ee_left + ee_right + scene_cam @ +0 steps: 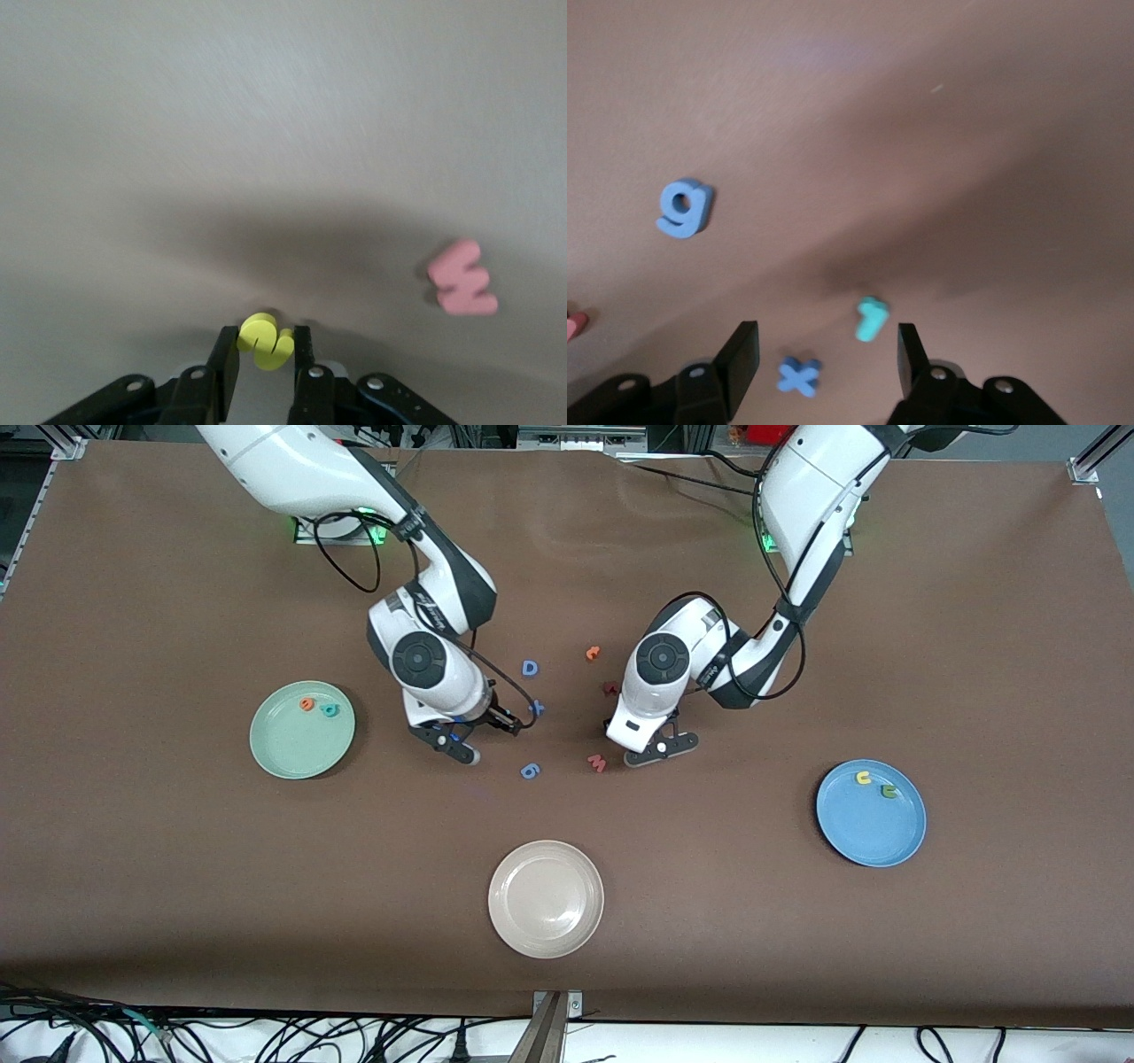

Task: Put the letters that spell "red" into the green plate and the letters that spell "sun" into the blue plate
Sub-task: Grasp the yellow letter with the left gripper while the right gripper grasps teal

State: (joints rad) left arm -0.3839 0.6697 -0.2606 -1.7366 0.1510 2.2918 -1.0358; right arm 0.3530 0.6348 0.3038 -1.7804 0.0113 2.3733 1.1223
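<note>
Letters for "red" are sitting two strong in the green plate (pixel 302 730) toward the right arm's end of the table: one orange "e" (pixel 307 704) and one teal "d" (pixel 330 710), just beside each other. The third, one small teal "r" (pixel 871 319), is lying on the brown table (pixel 177 868) between the wide-spread fingers of the right gripper (pixel 467 740), which is hanging low over it without touching it. One blue "x" (pixel 799 376) is lying just beside the "r". One blue capital "D" (pixel 530 668) and one blue "g" (pixel 530 771) are lying near it, the "g" nearer the front camera. One beige plate (pixel 546 899) is sitting nearest that camera. One orange letter (pixel 593 654), one dark red letter (pixel 609 687) and one pink "W" (pixel 597 763) are lying near the left arm. The left gripper (pixel 267 347) is pinching one yellow "s" (pixel 265 341) between narrow fingers, low over the table beside the "W". Two more "sun" letters, one yellow arch (pixel 863 778) and one olive-green arch (pixel 888 790), are lying in the blue plate (pixel 871 813).
</note>
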